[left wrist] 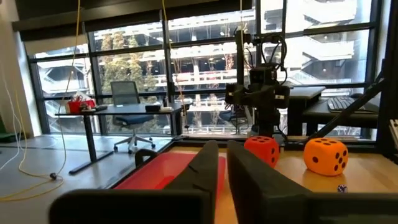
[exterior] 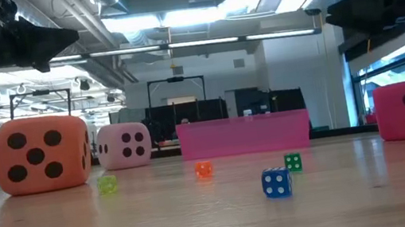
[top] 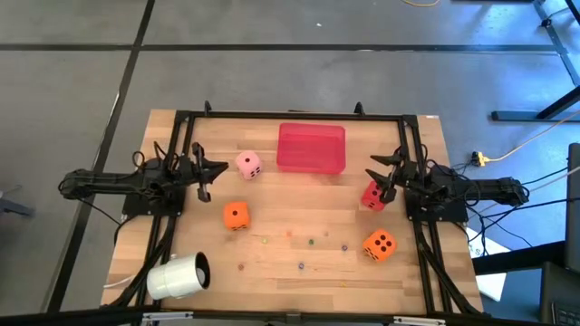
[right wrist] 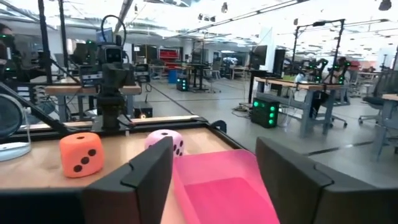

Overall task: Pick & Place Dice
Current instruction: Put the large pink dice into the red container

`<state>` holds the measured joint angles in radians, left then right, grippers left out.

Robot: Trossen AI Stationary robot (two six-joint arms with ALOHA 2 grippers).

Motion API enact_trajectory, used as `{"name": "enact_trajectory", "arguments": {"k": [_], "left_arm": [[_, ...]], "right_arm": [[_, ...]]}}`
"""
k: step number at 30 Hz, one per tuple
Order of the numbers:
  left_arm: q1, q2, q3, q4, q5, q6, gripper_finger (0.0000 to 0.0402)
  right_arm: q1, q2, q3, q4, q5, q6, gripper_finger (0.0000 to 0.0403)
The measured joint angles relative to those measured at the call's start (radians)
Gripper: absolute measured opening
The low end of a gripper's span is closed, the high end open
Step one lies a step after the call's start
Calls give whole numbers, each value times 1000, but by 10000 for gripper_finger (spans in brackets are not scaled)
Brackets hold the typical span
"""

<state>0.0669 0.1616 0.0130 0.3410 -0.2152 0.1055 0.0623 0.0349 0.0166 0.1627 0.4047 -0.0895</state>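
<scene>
Your right gripper [top: 382,176], fingers spread and empty, hovers well above the red die [top: 372,196], making it the nearer arm. Your left gripper [top: 207,177], nearly closed on nothing, waits beside the pink die [top: 248,164].

We see a flat red tray [top: 312,148] near the far edge of the wooden table [top: 299,272]. A white cup [top: 178,275] lies on its side at the near left corner. Some tiny coloured dice [exterior: 276,183] are scattered on the near part.
</scene>
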Motion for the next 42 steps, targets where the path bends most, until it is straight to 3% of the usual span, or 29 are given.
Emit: {"name": "enact_trajectory", "arguments": {"k": [6, 15, 20, 34, 42], "left_arm": [[0, 24, 40, 0, -14, 64, 116], [0, 126, 94, 0, -222, 100, 268], [0, 191, 96, 0, -294, 80, 328], [1, 318, 97, 0, -394, 66, 396], [0, 375, 97, 0, -366, -110, 400]], "right_arm": [[0, 0, 0, 31, 7, -27, 249], [-20, 0, 0, 122, 7, -106, 248], [-26, 0, 0, 121, 7, -105, 247], [-26, 0, 0, 111, -2, -103, 247], [-26, 0, 0, 111, -4, -103, 247]]}}
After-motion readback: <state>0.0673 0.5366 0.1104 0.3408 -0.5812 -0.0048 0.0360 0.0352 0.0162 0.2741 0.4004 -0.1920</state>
